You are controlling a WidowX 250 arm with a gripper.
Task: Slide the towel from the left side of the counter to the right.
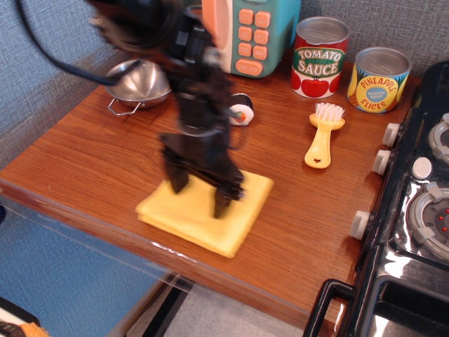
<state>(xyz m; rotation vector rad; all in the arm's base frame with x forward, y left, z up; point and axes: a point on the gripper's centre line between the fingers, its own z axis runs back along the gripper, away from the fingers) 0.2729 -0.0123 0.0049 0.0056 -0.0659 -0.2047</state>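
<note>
Under the gripper (200,195), whose two spread fingers press down on it, the towel (210,214) lies near the counter (302,210) front edge. To its right bare wood runs to the black stove (414,210). Beyond it, cans read "TOMATO SAUCE" (319,60) and "PINEAPPLE SLICES" (377,81). The blurred arm partly hides the sushi roll (242,111) and steel bowl (137,84).

A grey-blue textured wall (49,77) runs along the left and far sides. A black stove (414,210) stands at the right. Blue floor (63,288) shows near left, below the front edge.
</note>
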